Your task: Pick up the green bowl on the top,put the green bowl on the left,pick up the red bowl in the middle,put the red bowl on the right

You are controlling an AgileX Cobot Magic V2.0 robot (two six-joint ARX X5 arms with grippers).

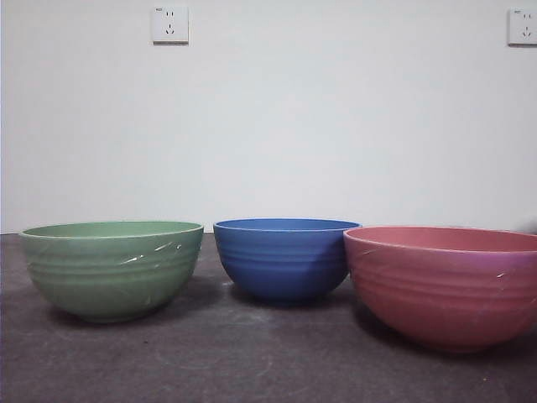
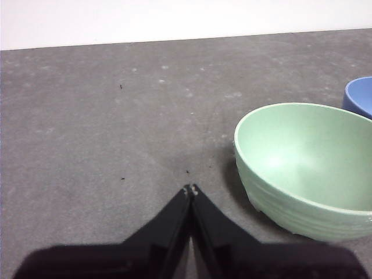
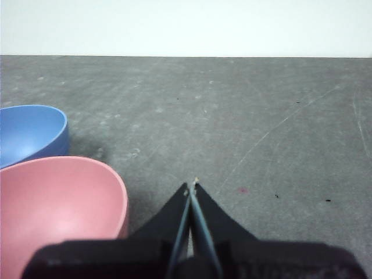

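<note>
The green bowl (image 1: 112, 269) is sitting upright on the left of the dark grey table (image 1: 252, 361), the blue bowl (image 1: 285, 259) is standing in the middle and slightly farther back, and the red bowl (image 1: 445, 285) is resting on the right, nearest the camera. None is stacked; the red rim is appearing to meet the blue bowl's side in the front view, though actual contact cannot be confirmed.

The left gripper (image 2: 190, 189) is hovering over bare table just beside the green bowl, jaws pressed together and gripping nothing. The right gripper (image 3: 192, 185) is hovering just beside the red bowl, likewise clenched and empty.

All three bowls are showing matte, horizontally ribbed walls and thin plain rims; pale scratches are marking the green and red sides. They are looking like rigid, lightweight moulded ware, unlikely to deform under a pinch. The smooth inner walls are looking somewhat slippery, so the rim is offering the sound hold: one jaw inside, one outside. Judging from the layout, both placements are appearing complete.
</note>
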